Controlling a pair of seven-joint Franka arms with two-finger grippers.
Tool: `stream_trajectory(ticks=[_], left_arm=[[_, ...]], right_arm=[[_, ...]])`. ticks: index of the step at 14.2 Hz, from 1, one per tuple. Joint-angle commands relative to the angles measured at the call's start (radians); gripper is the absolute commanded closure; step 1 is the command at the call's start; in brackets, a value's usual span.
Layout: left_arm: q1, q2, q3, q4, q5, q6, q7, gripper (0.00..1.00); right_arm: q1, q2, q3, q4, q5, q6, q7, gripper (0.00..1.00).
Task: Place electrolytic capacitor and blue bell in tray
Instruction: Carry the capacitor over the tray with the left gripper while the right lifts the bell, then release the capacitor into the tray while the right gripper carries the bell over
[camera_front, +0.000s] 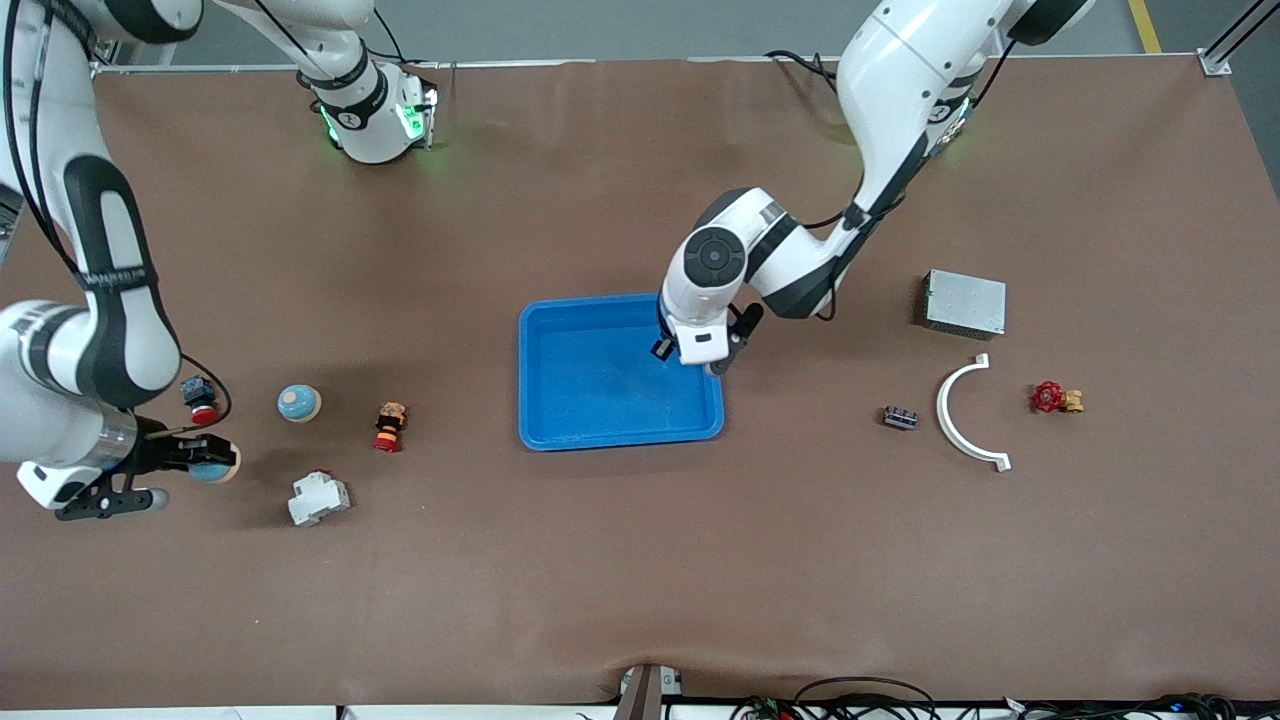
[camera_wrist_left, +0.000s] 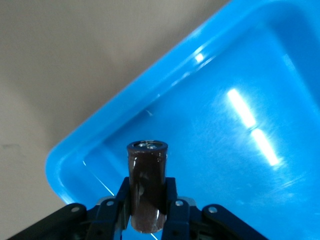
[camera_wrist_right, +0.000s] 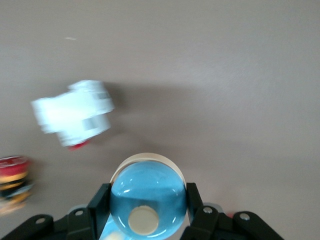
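Note:
A dark brown cylinder, the electrolytic capacitor (camera_wrist_left: 146, 180), is clamped between the fingers of my left gripper (camera_wrist_left: 147, 200). That gripper (camera_front: 690, 360) hangs over the bright blue tray (camera_front: 600, 390), just inside the corner toward the left arm's end; the tray floor (camera_wrist_left: 240, 150) below it is bare. Near the right arm's end of the table, my right gripper (camera_front: 205, 458) is shut on the blue bell (camera_front: 216, 462), a glossy blue dome with a beige base (camera_wrist_right: 147, 192), its fingers (camera_wrist_right: 100, 205) pressed to both sides of it.
A second blue-and-beige dome (camera_front: 299, 403), a red push button (camera_front: 201, 400), a red-yellow toy (camera_front: 390, 427) and a white breaker (camera_front: 319, 497) lie around the right gripper. Toward the left arm's end lie a grey metal box (camera_front: 964, 303), a white curved piece (camera_front: 965, 415), a red valve (camera_front: 1055, 398) and a small black part (camera_front: 900, 417).

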Motion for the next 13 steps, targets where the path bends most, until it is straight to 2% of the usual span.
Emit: stream_trajectory(ticks=[1,4,6,8,10,12,13], left_arm=[[-0.009,0.024,0.011,0.036,0.045,0.006,-0.034,0.0],[0.048,-0.016,0.034,0.035,0.043,-0.012,-0.048,0.0],[0.115,-0.068,0.036,0.035,0.044,-0.079,-0.08,0.0],[0.177,-0.111,0.048,0.032,0.058,-0.132,-0.078,0.0],[0.256,-0.131,0.05,0.021,0.155,-0.176,-0.065,0.0],[0.336,-0.121,0.047,0.02,0.272,-0.201,-0.046,0.0],[0.365,-0.113,0.047,0.018,0.294,-0.201,-0.037,0.0]], right_arm=[[0.09,-0.181,-0.001,-0.075,0.008,-0.124,0.205,1.0],[0.214,-0.315,-0.001,-0.188,0.014,-0.14,0.48,1.0],[0.294,-0.334,-0.001,-0.221,0.075,-0.134,0.649,1.0],[0.383,-0.337,-0.002,-0.23,0.075,-0.124,0.778,1.0],[0.455,-0.347,-0.002,-0.286,0.075,-0.053,0.891,1.0],[0.535,-0.36,-0.002,-0.404,0.075,0.099,1.0,1.0],[0.577,-0.357,-0.002,-0.446,0.075,0.166,1.065,1.0]])
